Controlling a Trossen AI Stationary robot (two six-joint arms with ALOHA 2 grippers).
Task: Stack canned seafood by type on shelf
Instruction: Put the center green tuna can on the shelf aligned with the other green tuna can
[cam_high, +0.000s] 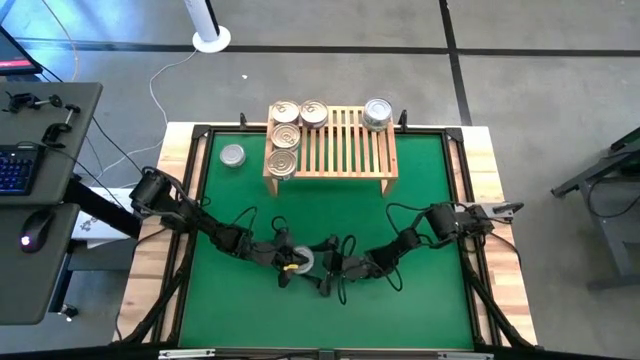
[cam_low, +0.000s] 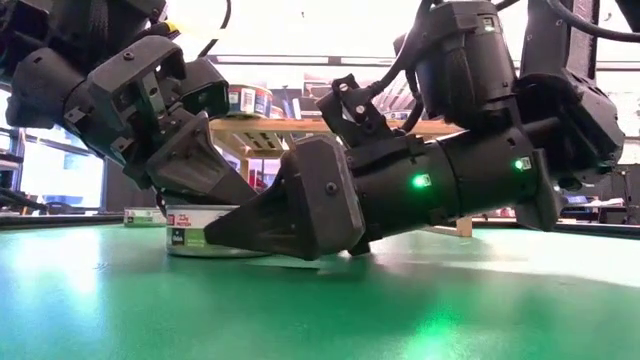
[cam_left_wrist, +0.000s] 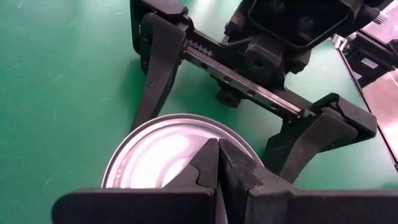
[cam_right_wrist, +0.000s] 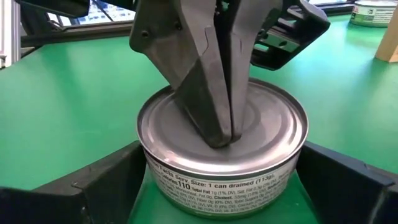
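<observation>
A silver-topped tin (cam_right_wrist: 186, 118) stands flat on the green mat (cam_high: 420, 200), near its middle front. My left gripper (cam_left_wrist: 217, 149) is shut, and its tips come down on the tin's top. My right gripper (cam_high: 322, 272) is open and lies low on the mat. Its fingers (cam_left_wrist: 155, 81) stand on either side of the tin's wall. The light-wood shelf (cam_high: 345, 145) stands at the mat's far edge. Several gold-tan tins (cam_high: 284, 135) sit on its left end and one silver tin (cam_high: 377, 112) on its far right corner. Another silver tin (cam_high: 232, 155) rests on the mat to the left of the shelf. My left gripper presses its shut fingertips (cam_right_wrist: 217, 124) on the tin's silver top, near the middle (cam_right_wrist: 267, 127). It comes from above, slanting down from the table's left. The tin stays upright with its base on the mat. My right gripper: I cannot tell whether its fingers touch the tin's wall.
The two arms meet nose to nose at the mat's middle front, close together. Green mat lies bare between them and the shelf. A wooden table border (cam_high: 485, 190) frames the mat. A desk with keyboard and mouse (cam_high: 35, 225) stands beyond the table's left edge.
</observation>
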